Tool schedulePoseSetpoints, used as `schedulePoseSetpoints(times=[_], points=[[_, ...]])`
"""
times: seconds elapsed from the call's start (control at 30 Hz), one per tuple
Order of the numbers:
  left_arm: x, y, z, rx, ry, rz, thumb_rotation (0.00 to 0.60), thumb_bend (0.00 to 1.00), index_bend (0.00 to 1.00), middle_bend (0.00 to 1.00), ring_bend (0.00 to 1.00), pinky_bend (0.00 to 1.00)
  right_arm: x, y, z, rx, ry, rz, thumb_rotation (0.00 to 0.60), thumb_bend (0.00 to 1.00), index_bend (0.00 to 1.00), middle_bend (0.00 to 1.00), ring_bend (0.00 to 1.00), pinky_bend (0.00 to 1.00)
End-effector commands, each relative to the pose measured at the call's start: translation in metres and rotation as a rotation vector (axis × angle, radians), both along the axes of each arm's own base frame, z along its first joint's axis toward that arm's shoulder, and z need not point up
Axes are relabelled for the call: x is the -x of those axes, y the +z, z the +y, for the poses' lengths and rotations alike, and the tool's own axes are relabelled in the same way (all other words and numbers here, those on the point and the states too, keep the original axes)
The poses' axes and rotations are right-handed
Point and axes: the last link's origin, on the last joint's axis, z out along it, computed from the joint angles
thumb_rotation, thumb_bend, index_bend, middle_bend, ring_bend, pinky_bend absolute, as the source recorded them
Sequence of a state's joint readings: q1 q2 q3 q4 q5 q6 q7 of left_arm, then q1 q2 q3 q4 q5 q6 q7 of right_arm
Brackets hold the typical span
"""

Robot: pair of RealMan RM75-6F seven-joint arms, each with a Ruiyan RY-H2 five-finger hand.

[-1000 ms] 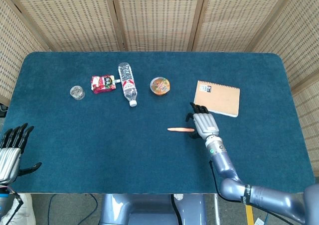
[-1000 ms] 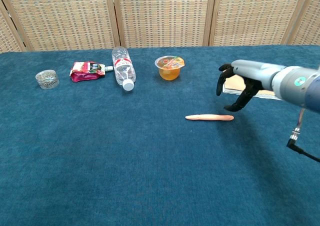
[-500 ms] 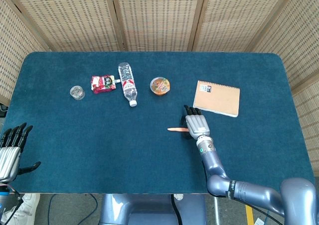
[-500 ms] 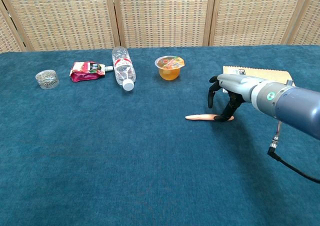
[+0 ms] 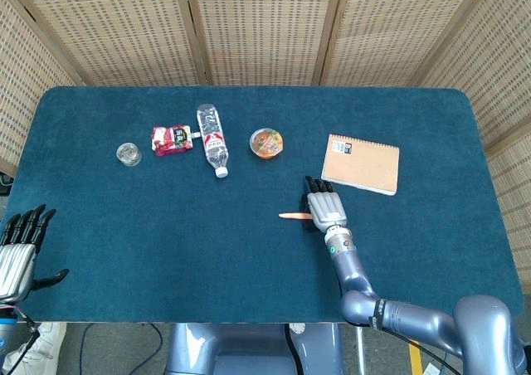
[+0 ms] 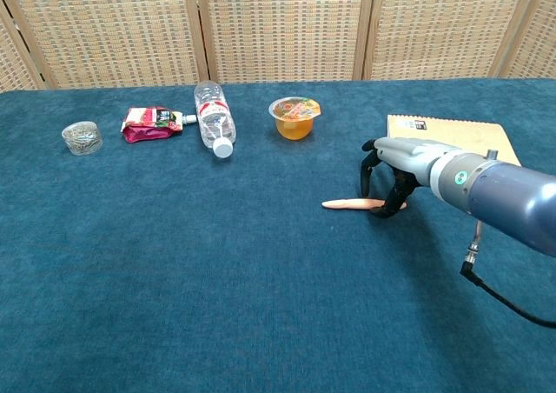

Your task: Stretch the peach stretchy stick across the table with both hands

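The peach stretchy stick (image 5: 293,216) (image 6: 347,204) lies flat on the blue table (image 5: 166,234), right of centre. My right hand (image 5: 322,207) (image 6: 389,163) is arched over the stick's right end, fingers spread and pointing down, fingertips at the cloth on either side of it. That end is hidden under the hand in the head view. The stick is not lifted. My left hand (image 5: 21,246) hovers off the table's near left corner, fingers apart and holding nothing; the chest view does not show it.
A brown notebook (image 5: 362,163) (image 6: 452,130) lies just behind the right hand. Along the back stand an orange jelly cup (image 5: 266,142), a lying water bottle (image 5: 211,138), a red pouch (image 5: 170,138) and a small clear jar (image 5: 128,153).
My right hand has moved left and down from beside the notebook onto the stick's right end, then settled a little lower. The stick and the left hand have stayed put.
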State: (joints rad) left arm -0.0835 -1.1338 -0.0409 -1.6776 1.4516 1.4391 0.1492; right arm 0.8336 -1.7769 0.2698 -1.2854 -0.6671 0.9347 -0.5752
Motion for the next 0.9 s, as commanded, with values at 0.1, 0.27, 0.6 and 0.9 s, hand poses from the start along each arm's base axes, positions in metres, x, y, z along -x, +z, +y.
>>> schedulePoseSetpoints(times=[0.1,0.27,0.6,0.9], points=[[0.0007,0.0007,-0.0003,-0.003,0.002,-0.001,0.600,0.00,0.00,0.00,0.00,0.00,0.0012,-0.0022,0.0000,-0.002,-0.001,0.006,0.600,0.48,0.52,0.00,0.00,0.00],[0.0013,0.0009,0.0001,-0.002,0.004,-0.003,0.600,0.00,0.00,0.00,0.00,0.00,0.0031,-0.0025,-0.0009,0.002,-0.004,0.011,0.600,0.49,0.52,0.00,0.00,0.00],[0.0015,0.0007,-0.0001,0.000,0.005,-0.003,0.600,0.00,0.00,0.00,0.00,0.00,0.0097,-0.0029,-0.0033,0.009,-0.019,0.020,0.600,0.54,0.59,0.01,0.00,0.00],[0.0014,0.0007,-0.0001,0.002,0.003,-0.004,0.600,0.00,0.00,0.00,0.00,0.00,0.0042,0.0050,-0.0043,0.033,-0.024,-0.045,0.600,0.55,0.65,0.05,0.00,0.00]])
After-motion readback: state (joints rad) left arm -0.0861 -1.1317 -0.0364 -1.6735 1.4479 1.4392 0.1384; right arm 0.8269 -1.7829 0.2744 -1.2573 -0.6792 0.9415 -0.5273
